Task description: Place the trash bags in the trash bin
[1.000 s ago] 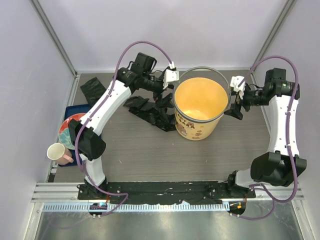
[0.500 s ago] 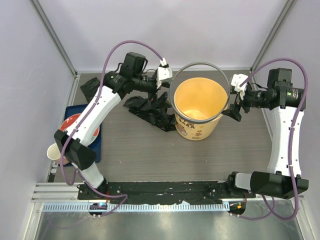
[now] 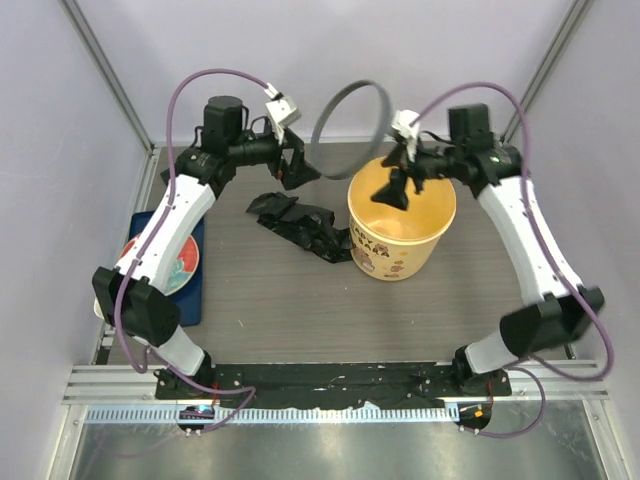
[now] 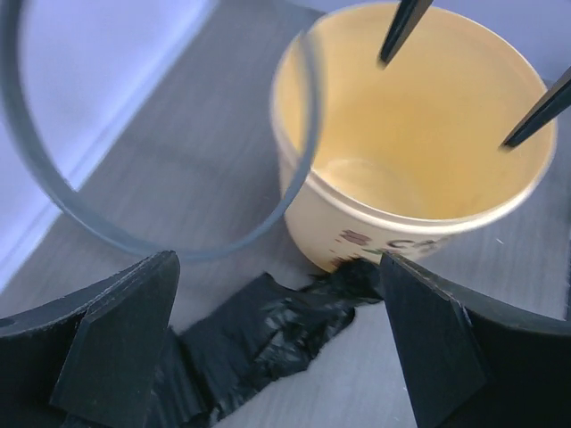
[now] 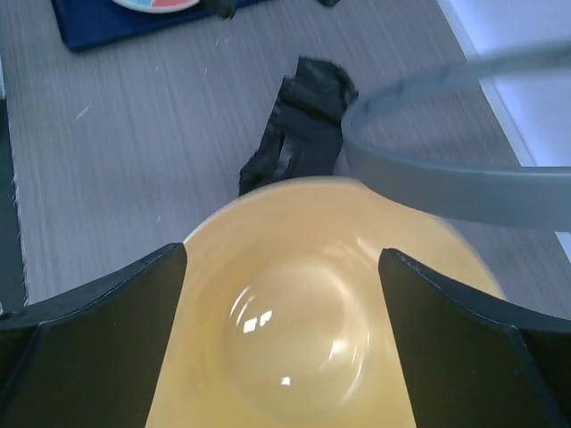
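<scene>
Black trash bags (image 3: 300,222) stretch diagonally from the trash bin's (image 3: 400,245) base, nearest the wide-open left gripper (image 3: 298,168); the right gripper (image 3: 395,180) is also wide.

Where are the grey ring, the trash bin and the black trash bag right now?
grey ring (image 5: 446,189): right wrist view, the near arc of its band.
trash bin (image 3: 398,258): top external view, its printed outer wall.
trash bag (image 3: 310,228): top external view, middle of the crumpled strip.
</scene>
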Controlling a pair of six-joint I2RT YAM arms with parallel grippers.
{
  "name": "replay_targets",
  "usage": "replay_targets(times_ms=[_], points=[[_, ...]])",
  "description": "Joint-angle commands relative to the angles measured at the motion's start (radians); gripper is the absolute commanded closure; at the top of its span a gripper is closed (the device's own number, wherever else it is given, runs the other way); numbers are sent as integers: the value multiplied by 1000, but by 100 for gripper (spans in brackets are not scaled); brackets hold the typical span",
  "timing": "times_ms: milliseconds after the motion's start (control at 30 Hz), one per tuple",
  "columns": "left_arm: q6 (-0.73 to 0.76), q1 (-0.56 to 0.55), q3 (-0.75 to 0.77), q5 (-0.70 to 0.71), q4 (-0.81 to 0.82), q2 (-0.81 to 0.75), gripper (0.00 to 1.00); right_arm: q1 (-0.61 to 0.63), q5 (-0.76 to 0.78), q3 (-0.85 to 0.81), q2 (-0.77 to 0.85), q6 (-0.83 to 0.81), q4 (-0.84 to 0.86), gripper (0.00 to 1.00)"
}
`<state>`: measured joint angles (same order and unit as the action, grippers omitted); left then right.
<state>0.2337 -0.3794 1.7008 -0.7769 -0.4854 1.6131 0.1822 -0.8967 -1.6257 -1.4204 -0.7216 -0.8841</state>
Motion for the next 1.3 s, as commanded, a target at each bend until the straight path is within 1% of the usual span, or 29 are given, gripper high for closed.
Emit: replay_targets(times_ms=[0,33,67,100,133,167,200,267,333,367,433,467,500,533,567,600,633,667,733,800,833,867,967,1067,1133,1267], points=[[-80,85,43,24,200,63,0,82,102,-214,-231,200,247,4],[-95,100,63,43,244,86,0,83,131,-268,-330,250,257,4],[-123,111,80,59,246,117,0,80,157,-327,-391,281,243,4],[-128,134,103,68,237,170,0,65,195,-456,-437,292,211,4],[-129,146,137,58,220,195,0,50,199,-520,-515,294,170,4],[-134,157,146,59,193,209,1,34,199,-570,-534,322,110,4],[-143,181,143,67,195,214,1,17,179,-621,-543,333,90,4],[-160,204,94,67,217,203,1,-33,160,-619,-516,330,56,4],[-108,217,57,73,179,182,2,-71,156,-550,-467,308,45,4],[-26,214,54,79,101,179,1,-82,157,-492,-412,277,33,4],[30,215,49,87,33,182,2,-99,168,-436,-361,254,7,4],[89,212,53,73,-29,183,2,-104,176,-413,-313,245,-6,4],[190,191,57,94,-135,183,2,-107,180,-374,-292,243,-18,4],[243,174,50,120,-187,180,2,-110,188,-353,-269,251,-33,4],[278,154,40,151,-223,177,2,-119,189,-314,-247,258,-39,4],[330,111,11,183,-273,171,2,-124,193,-291,-198,277,-41,4],[343,93,-9,182,-281,165,2,-130,203,-268,-174,287,-39,5],[345,64,-68,180,-274,144,2,-145,211,-217,-151,300,-36,5],[332,37,-131,131,-210,122,2,-162,226,-166,-85,336,-38,5],[361,-24,-186,119,-187,117,0,-205,229,-99,-30,350,-45,4],[413,-53,-193,148,-180,128,0,-214,232,-80,-14,350,-59,4],[430,-106,-196,174,-171,137,0,-219,252,-53,-3,349,-65,5],[455,-157,-193,206,-98,194,0,-224,304,-10,26,350,-76,5],[458,-171,-202,232,-12,231,0,-224,361,13,28,369,-84,5],[480,-173,-219,235,11,240,3,-224,393,27,23,387,-82,5],[542,-174,-297,225,21,222,12,-224,432,75,15,427,-59,7]])
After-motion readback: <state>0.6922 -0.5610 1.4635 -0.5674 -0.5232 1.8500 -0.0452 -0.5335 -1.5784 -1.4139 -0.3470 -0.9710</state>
